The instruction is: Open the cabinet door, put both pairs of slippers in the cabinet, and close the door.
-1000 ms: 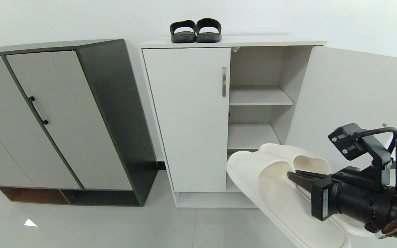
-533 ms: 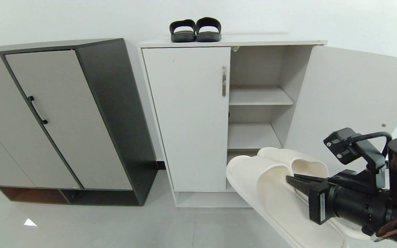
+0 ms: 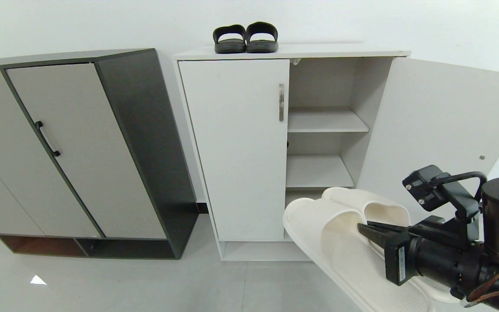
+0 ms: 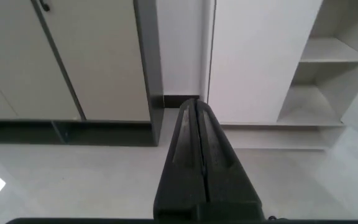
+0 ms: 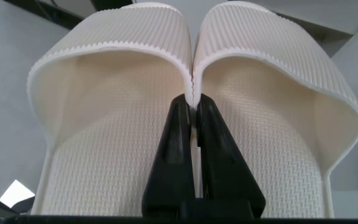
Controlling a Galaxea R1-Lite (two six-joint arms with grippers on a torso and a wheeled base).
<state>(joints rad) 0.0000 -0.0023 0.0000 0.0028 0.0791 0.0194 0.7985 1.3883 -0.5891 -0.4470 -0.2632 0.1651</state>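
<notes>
The right end effector (image 3: 364,228) extends forward and slightly leftward from the robot's right side, roughly level. Its two black fingers (image 5: 179,130) are closed side by side on the touching inner edges of the white slippers (image 3: 314,216). The left end effector (image 4: 196,109) points forward, nearly level, its fingers pressed flat together, gripping nothing.

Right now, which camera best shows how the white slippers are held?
The right wrist view: the right gripper pinches both white slippers where their straps meet. The head view shows the pair side-on, before the white cabinet. The left wrist view faces that cabinet.
</notes>
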